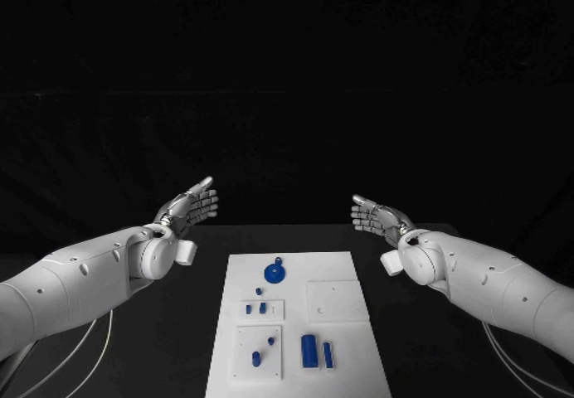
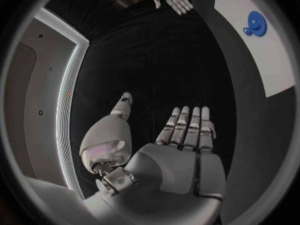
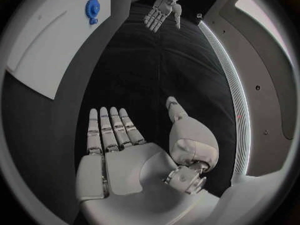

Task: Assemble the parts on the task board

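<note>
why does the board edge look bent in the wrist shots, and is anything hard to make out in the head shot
Left wrist view: fisheye lens curves the task board edge, inside a dark circular frame. Right wrist view: same bending of the board. Head view: edges stay straight, but the black table and backdrop merge into darkness beyond the left hand and right hand; the small blue parts are too small for detail.

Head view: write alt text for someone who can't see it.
Both hands, left hand and right hand, are raised open and hold nothing, either side of the far end of the white task board. On the board lie small blue parts, among them a round disc and two upright cylinders.
</note>
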`<state>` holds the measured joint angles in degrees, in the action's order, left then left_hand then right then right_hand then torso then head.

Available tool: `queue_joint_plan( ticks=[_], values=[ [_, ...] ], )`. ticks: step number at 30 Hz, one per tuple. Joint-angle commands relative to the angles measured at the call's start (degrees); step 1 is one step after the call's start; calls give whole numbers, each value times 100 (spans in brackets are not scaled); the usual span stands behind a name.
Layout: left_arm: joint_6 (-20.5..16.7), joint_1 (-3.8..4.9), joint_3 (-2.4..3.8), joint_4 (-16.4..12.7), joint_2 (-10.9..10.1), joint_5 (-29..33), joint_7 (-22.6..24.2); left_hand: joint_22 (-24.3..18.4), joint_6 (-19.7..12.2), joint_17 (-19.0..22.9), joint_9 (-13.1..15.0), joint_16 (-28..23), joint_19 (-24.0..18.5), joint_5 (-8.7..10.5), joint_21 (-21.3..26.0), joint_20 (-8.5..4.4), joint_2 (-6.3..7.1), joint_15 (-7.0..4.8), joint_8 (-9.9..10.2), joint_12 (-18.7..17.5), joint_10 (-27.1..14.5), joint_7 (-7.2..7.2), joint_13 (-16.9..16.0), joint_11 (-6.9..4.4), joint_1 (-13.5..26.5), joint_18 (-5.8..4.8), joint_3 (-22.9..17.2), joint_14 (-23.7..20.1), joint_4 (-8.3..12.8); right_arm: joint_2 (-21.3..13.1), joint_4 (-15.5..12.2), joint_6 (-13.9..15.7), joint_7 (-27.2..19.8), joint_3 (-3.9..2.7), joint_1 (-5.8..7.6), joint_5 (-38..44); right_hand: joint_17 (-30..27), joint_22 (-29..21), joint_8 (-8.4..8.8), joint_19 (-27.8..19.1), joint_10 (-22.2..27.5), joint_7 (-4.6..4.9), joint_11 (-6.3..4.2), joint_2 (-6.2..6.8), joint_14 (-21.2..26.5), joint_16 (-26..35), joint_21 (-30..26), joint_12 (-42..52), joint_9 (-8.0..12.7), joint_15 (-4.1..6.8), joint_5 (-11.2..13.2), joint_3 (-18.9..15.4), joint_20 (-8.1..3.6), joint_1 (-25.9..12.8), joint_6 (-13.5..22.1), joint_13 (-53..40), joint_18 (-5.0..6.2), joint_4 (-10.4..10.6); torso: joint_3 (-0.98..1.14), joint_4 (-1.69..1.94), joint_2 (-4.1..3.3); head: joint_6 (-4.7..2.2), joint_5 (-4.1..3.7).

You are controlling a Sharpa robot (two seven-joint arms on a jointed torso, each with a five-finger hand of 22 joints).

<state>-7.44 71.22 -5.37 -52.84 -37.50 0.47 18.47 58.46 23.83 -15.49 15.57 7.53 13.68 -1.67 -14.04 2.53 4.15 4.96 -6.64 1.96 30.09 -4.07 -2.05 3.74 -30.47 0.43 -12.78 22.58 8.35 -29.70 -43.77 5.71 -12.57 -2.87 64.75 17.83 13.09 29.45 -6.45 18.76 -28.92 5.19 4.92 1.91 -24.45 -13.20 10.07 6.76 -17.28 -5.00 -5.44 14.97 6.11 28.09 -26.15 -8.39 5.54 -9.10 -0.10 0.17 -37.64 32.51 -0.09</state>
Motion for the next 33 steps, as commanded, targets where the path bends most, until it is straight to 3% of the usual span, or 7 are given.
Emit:
queue_joint_plan(
  ticks=[1,8,12,16,22,28,33],
  values=[
    [-188,-44,24,-164,-19,-9,68,-5846,-2383,1549,-1557,-753,-1368,167,1404,-253,-415,-496,664,-196,-3009,407,205,-374,3047,-43,1278,-2258,-835,-44,-157,152,-74,7,-7,-61,-1309,-2945,645,-1876,2892,-519,-492,-191,2445,1320,-1007,-676,1728,500,544,-1497,-611,-2809,2615,839,-554,910,-1,-4,89,29,-3],
    [-1077,-315,155,-1070,-198,-19,340,-5846,-2383,1549,-1557,-753,-1368,167,1404,-253,-415,-496,664,-196,-3009,407,205,-374,3047,-43,1278,-2258,-835,-340,-1063,901,-409,64,-99,-411,-1309,-2945,645,-1876,2892,-519,-492,-191,2445,1320,-1007,-676,1728,500,544,-1497,-611,-2809,2615,839,-554,910,7,-13,484,140,6],
    [-1765,-525,257,-1772,-336,-26,550,-5846,-2383,1549,-1557,-753,-1368,167,1404,-253,-415,-496,664,-196,-3009,407,205,-374,3047,-43,1278,-2258,-835,-569,-1765,1482,-668,108,-170,-682,-1309,-2945,645,-1876,2892,-519,-492,-191,2445,1320,-1007,-676,1728,500,544,-1497,-611,-2809,2615,839,-554,910,10,-16,611,176,9],
    [-2541,-762,371,-2563,-492,-35,788,-5846,-2383,1549,-1557,-753,-1368,167,1404,-253,-415,-496,664,-196,-3009,407,205,-374,3047,-43,1278,-2258,-835,-832,-2572,2149,-966,159,-251,-993,-1309,-2945,645,-1876,2892,-519,-492,-191,2445,1320,-1007,-676,1728,500,544,-1497,-611,-2809,2615,839,-554,910,10,-17,646,186,9],
    [-3327,-1002,487,-3364,-650,-43,1028,-5846,-2383,1549,-1557,-753,-1368,167,1404,-253,-415,-496,664,-196,-3009,407,205,-374,3047,-43,1278,-2258,-835,-1192,-3676,3062,-1374,228,-363,-1419,-1309,-2945,645,-1876,2892,-519,-492,-191,2445,1320,-1007,-676,1728,500,544,-1497,-611,-2809,2615,839,-554,910,10,-17,646,186,9],
    [-3658,-1103,536,-3702,-717,-47,1130,-5846,-2383,1549,-1557,-753,-1368,167,1404,-253,-415,-496,664,-196,-3009,407,205,-374,3047,-43,1278,-2258,-835,-1423,-4386,3649,-1637,273,-435,-1693,-1309,-2945,645,-1876,2892,-519,-492,-191,2445,1320,-1007,-676,1728,500,544,-1497,-611,-2809,2615,839,-554,910,10,-17,646,186,9],
    [-3668,-1106,537,-3712,-719,-47,1133,-5846,-2383,1549,-1557,-753,-1368,167,1404,-253,-415,-496,664,-196,-3009,407,205,-374,3047,-43,1278,-2258,-835,-1495,-4607,3832,-1718,286,-458,-1779,-1309,-2945,645,-1876,2892,-519,-492,-191,2445,1320,-1007,-676,1728,500,544,-1497,-611,-2809,2615,839,-554,910,10,-17,646,186,9]
  ],
)
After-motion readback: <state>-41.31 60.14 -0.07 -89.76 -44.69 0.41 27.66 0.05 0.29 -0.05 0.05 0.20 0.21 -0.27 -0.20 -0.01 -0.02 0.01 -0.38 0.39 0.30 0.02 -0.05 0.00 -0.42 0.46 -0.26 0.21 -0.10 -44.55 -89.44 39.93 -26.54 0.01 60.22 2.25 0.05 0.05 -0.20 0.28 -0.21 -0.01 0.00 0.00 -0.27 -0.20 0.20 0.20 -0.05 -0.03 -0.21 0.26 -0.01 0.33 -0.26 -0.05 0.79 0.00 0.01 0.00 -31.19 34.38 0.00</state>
